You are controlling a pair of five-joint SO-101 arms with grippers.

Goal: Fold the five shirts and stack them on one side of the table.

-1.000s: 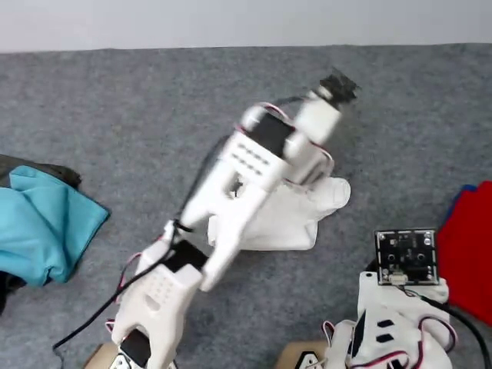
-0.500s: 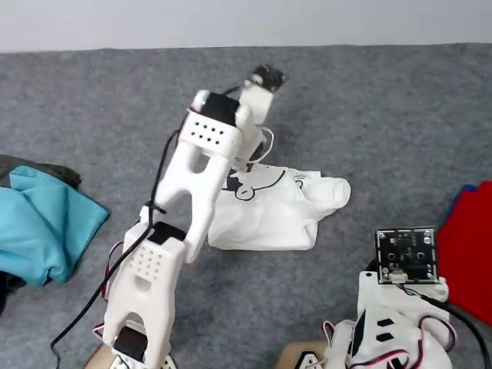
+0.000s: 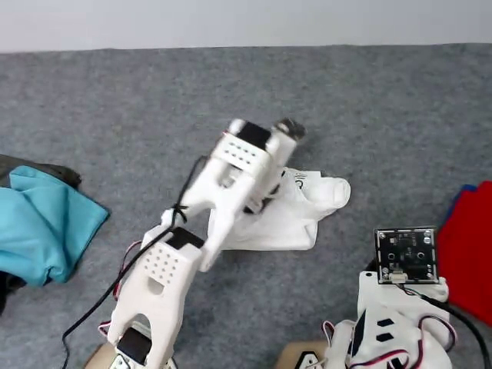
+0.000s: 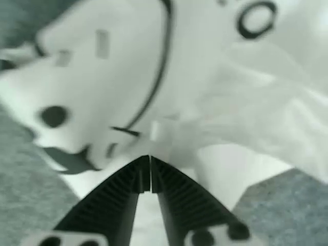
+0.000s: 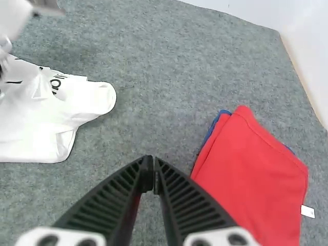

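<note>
Moved since prior frames: left arm [image 3: 231,165] swung in from the far side of the table and came down, now bent low over the white T-shirt w/ black line print [image 3: 307,207]. Shirt and right arm [image 3: 400,323] unchanged.

1. White T-shirt w/ black line print: centre of grey felt-covered table [image 3: 384,100]. Part-folded and lumpy, one rounded end sticking out toward the right arm's side. Step in hand, prob.: next fold of this shirt.
2. Left gripper [image 4: 150,163]: close over shirt's printed panel. Fingers pressed together at tips, no cloth seen betw. them.
3. Right gripper [image 5: 154,166]: over bare felt, betw. white shirt and red one. Fingers closed tip to tip, holding nothing.
4. Red folded shirt [image 5: 256,159]: table's right side, lying on a blue folded shirt [image 5: 218,119] w/ just an edge showing. Likely the stack, already begun.
5. Teal crumpled shirt [image 3: 46,223]: left side, unfolded, atop a dark garment [image 3: 38,171].

Handling notes (judgement):
- Left fingers need to part before any pinch; as they stand they can only push or smooth.
- Take one layer at a hem or corner, not the bunched middle, or the existing fold prob. drags open.
- Fold the loose rounded end inward first for a compact rectangle.
- Thin cotton on felt grips; lift before carrying across, don't slide.
- Right arm is well placed to pin the near edge or take the finished shirt to the red stack.
</note>
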